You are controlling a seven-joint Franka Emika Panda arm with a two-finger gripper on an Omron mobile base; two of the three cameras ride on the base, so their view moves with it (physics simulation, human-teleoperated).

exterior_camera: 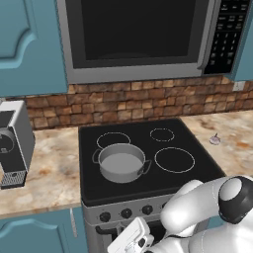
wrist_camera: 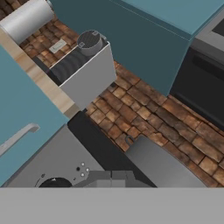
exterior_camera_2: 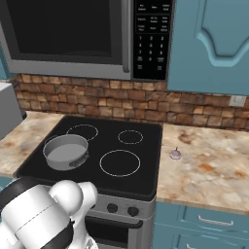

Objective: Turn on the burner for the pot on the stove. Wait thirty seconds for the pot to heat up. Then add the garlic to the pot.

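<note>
Gripper (exterior_camera: 132,242) shut, empty, low before the stove (exterior_camera: 148,185); knob row just above-left, pot (exterior_camera: 121,162) beyond.

Nothing can be read; the black-and-silver microwave's dark keypad panel (exterior_camera_2: 151,39) carries pale markings too small to make out.

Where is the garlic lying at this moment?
The garlic lies on the counter just right of the stove, apart from the pot, which sits on the front left burner.
</note>
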